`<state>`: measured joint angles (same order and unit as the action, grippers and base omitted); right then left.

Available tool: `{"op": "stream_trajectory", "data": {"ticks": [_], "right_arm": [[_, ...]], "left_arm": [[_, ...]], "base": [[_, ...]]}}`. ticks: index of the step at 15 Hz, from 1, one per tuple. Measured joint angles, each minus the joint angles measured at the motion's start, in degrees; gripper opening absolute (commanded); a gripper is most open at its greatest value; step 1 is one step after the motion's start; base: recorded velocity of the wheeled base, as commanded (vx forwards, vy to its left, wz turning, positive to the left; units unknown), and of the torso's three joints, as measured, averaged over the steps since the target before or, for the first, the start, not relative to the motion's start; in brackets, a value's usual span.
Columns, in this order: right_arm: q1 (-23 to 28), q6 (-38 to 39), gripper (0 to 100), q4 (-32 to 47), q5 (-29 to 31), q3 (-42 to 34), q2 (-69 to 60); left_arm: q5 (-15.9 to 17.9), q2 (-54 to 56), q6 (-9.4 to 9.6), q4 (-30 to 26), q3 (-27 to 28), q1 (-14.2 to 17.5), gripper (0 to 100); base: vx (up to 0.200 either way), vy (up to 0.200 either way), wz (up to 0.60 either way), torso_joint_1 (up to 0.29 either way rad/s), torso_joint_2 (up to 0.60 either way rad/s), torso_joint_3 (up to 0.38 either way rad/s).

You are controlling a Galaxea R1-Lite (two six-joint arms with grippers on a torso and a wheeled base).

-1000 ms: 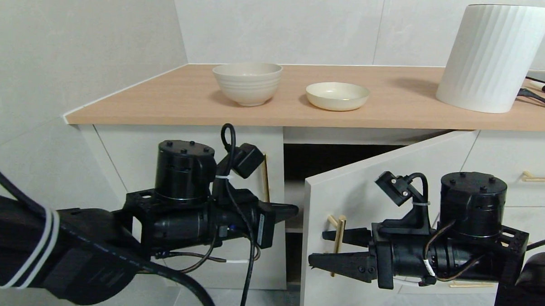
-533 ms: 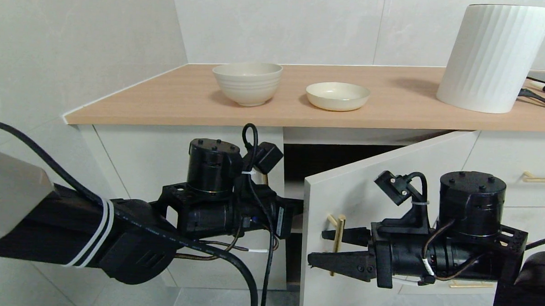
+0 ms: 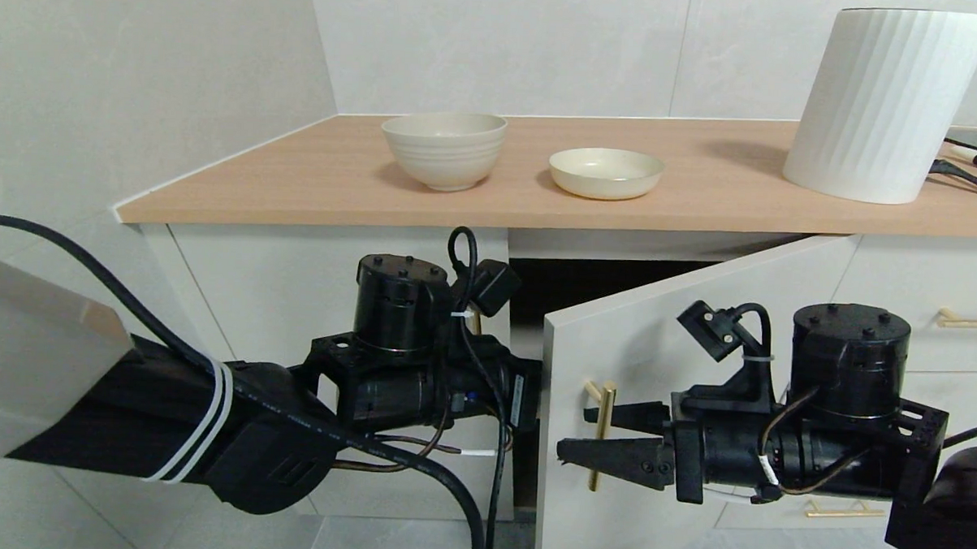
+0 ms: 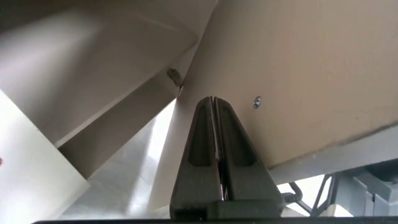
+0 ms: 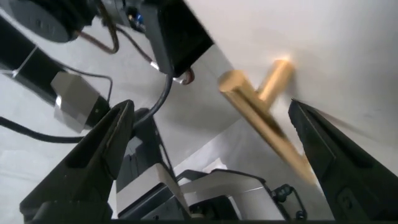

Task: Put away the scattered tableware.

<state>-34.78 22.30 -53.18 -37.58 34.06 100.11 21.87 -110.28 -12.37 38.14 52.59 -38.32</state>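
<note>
The bowl (image 3: pixel 444 149) is beige with faint horizontal ridges, the dish (image 3: pixel 606 172) pale cream. The counter (image 3: pixel 296 188) is light wood grain, the door (image 3: pixel 641 329) white, its handle (image 3: pixel 605 396) brass.

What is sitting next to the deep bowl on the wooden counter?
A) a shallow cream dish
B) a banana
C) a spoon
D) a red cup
A: a shallow cream dish sits on the counter beside the deep bowl, apart from it.
</note>
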Motion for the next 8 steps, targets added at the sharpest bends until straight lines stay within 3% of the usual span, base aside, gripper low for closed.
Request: {"op": "stream_trajectory", "data": {"ticks": [2,5,7,8], "right_arm": [[1.79,0.04,100,-0.22,0.78,0.45,-0.06],[6.97,-2.02,100,0.3,8.47,-0.82,-1.22],[9.13,-7.47,100,0.38,14.15,-4.49,-3.25],[9.34,-9.94,100,0.71,18.08,-6.72,-5.01]], "left_arm": [[-0.22,-0.23,-0.1,0.17,0.02,-0.13,0],[-0.77,-0.39,-0.13,0.55,0.13,-0.99,0],[-0.22,-0.98,-0.16,4.25,0.0,-1.82,0],[0.35,-1.61,-1.26,7.59,0.0,-2.26,0]], "base": [[0.0,0.0,0.0,0.0,0.0,0.0],[0.0,0.0,0.0,0.0,0.0,0.0],[0.0,0.0,0.0,0.0,0.0,0.0],[0.0,0.0,0.0,0.0,0.0,0.0]]}}
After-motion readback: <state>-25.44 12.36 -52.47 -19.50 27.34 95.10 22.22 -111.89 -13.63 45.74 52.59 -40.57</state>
